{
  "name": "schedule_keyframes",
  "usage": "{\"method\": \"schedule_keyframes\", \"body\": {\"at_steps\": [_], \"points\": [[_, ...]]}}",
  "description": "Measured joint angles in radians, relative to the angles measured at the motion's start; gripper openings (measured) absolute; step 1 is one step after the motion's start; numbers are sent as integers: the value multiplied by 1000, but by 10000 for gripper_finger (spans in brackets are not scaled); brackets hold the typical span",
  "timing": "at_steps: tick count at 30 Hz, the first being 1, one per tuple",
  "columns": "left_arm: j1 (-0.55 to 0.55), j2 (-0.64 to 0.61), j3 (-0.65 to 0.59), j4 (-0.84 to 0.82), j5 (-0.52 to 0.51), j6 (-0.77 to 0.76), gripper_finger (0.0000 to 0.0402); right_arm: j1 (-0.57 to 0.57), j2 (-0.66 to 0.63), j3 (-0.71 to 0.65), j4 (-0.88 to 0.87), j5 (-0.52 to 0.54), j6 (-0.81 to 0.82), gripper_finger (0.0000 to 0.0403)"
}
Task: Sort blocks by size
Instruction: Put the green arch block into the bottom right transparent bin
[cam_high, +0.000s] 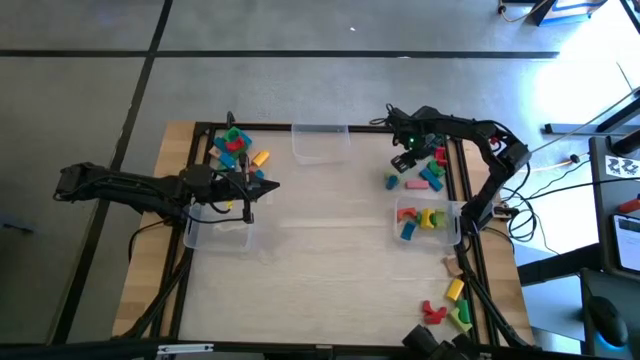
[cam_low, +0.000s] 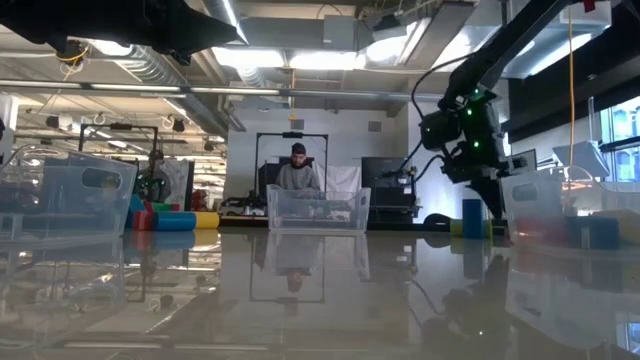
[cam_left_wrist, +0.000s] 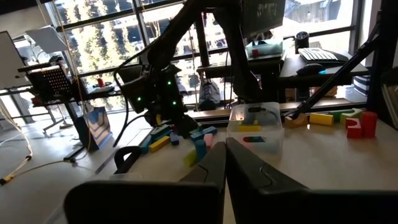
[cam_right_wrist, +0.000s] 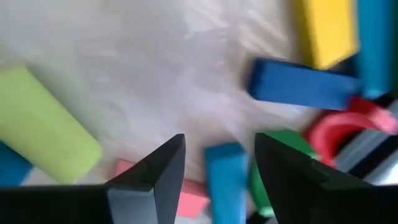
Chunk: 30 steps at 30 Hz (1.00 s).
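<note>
The right pincer (cam_high: 408, 158) hangs low over a scatter of blocks (cam_high: 428, 172) at the far right of the desk (cam_high: 330, 260), its fingers apart with nothing between them. In its wrist view the two dark fingers straddle the end of a long blue bar (cam_right_wrist: 225, 180) lying on the wood, with a pink block (cam_right_wrist: 186, 190) just beside it, a green one (cam_right_wrist: 283, 146), a red arched piece (cam_right_wrist: 345, 134), another long blue bar (cam_right_wrist: 298, 84), a yellow block (cam_right_wrist: 326, 28) and a pale green cylinder (cam_right_wrist: 43, 134) around them.

The left pincer (cam_high: 248, 190) is pressed together and empty (its fingers meet in a single seam in its own wrist view), held above a clear bin (cam_high: 218, 228) at the desk's left. A second heap of blocks (cam_high: 236, 150) lies just beyond it, by the far left corner.

Another clear bin (cam_high: 455, 228) on the right holds a few blocks (cam_high: 420, 220) in red, yellow, green and blue. A third bin (cam_high: 320, 140) stands at the far edge, in the middle. More blocks (cam_high: 447, 303) lie near the front right corner.
</note>
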Motion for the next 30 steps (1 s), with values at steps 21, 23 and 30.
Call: {"method": "schedule_keyframes", "body": {"at_steps": [21,23,30], "points": [[0,0,0,-17,0,-6,4,-92,-9,-100,23,99,153,195],[0,0,0,-17,0,-6,4,-92,-9,-111,52,92,154,195],[0,0,0,-17,0,1,4,-92,-12,-135,94,118,152,195]]}}
